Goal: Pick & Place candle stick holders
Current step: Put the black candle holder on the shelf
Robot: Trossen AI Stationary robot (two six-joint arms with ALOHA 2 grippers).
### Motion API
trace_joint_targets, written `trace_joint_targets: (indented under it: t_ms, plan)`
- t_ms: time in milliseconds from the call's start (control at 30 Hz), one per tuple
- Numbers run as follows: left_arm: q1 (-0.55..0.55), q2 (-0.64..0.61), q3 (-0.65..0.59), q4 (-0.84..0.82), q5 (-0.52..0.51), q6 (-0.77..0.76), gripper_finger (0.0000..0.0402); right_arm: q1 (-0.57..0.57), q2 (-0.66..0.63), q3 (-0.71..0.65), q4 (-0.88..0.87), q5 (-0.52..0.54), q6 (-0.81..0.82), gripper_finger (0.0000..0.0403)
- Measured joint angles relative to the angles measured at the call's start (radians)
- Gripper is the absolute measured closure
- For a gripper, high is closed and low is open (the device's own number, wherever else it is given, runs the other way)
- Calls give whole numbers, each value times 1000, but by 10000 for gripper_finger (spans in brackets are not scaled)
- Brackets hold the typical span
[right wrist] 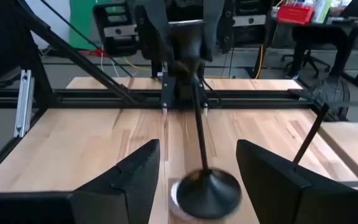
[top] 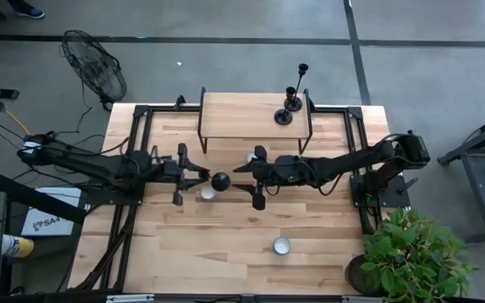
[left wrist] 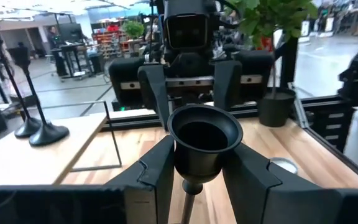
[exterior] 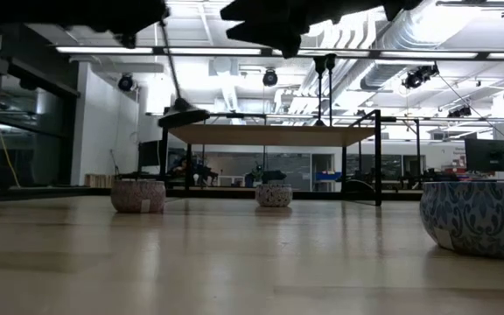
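Note:
One black candlestick (top: 220, 180) hangs at the table's middle; my left gripper (top: 202, 174) is shut on its cup top (left wrist: 202, 134). In the low view its stem and round base (exterior: 182, 114) are clear of the table. My right gripper (top: 255, 175) faces it from the right, half open and empty. Its fingers (right wrist: 135, 177) stand on either side of the base (right wrist: 207, 190), short of it. Two other candlesticks (top: 286, 114), (top: 300, 82) stand on their bases at the right end of a raised wooden shelf (top: 242, 114). My left gripper pinches the cup top's lower sides (left wrist: 185, 163) between its two fingers (left wrist: 160, 171). The fingers come level from the table's left. The candlestick hangs below them, lifted clear, tilted with its base (top: 220, 180) swung toward the right gripper.
Small round patterned bowls sit on the table: one below the held base (top: 208, 194), one by the right gripper (top: 251, 157), one toward the near edge (top: 282, 246). A potted plant (top: 411, 252) stands at the near right corner. A floor fan (top: 95, 63) stands beyond the far left.

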Motion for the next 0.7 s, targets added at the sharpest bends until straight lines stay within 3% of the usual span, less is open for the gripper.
trace_joint_targets:
  t_ms: [400, 700]
  plan:
    - [0, 321, 268, 0, -8, -2, 286, 0, 0, 25, 3, -29, -22, 194]
    - [0, 412, 339, 0, -29, -11, 286, 1, 0, 25, 13, -44, -25, 199]
